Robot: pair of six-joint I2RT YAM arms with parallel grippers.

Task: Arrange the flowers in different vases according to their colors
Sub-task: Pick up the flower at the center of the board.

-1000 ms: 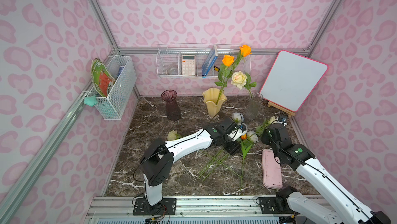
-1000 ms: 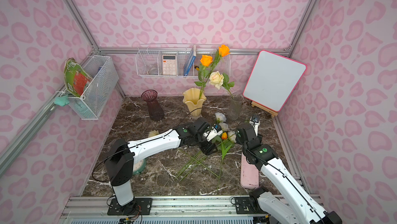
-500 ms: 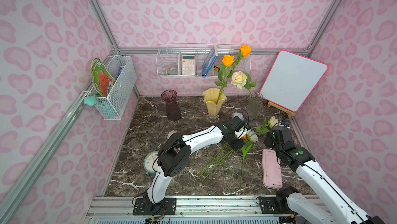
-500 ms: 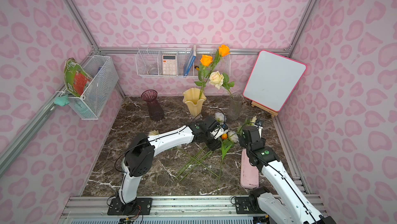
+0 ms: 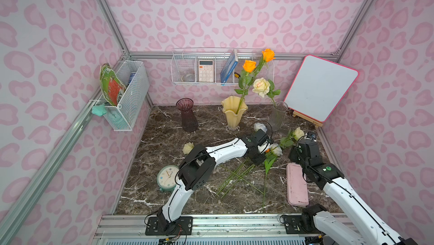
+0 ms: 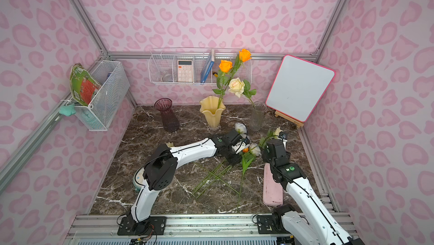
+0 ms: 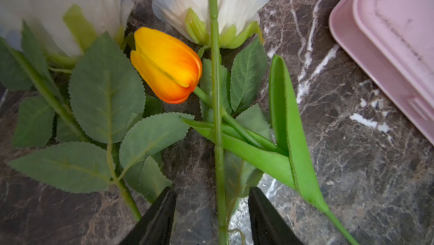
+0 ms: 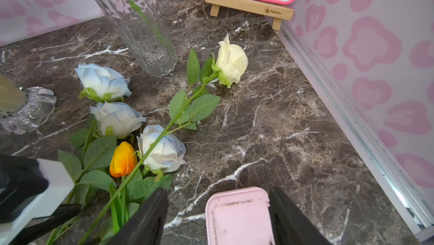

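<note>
step in hand: pick-up of one flower by the left gripper (image 7: 212, 191). its two black fingers (image 7: 162, 213) stand apart, astride a thin green stem (image 7: 217, 138), with a gap on each side; nothing is clamped yet. the right wrist view suggests this stem belongs to the cream-yellow rose (image 8: 231, 61), whose head lies well beyond the fingertips.

just beyond the fingertips, beside the stem, lies the small orange tulip bud (image 7: 166, 65); its own stem crosses under the straddled one. beyond that, the stem runs over a white-bluish rose (image 7: 234, 2).

the right gripper (image 8: 218, 191) hangs wide open and empty over the flat pink case (image 8: 237, 215).

farthest from the fingers, the clear glass cylinder vase (image 5: 277, 114) holds one cream-yellow rose. the creamy yellow wavy-rimmed vase (image 5: 233, 112) holds two orange roses. the dark purple ribbed glass vase (image 5: 187, 117) is empty.

next move: pinch that stem alone, keeping leaves and the tulip stem out. lift clear of the white-bluish rose, then carry it to the clear vase.

change since a second ago: the left elbow has swung toward the right arm. the loose flowers lie unchanged.
</note>
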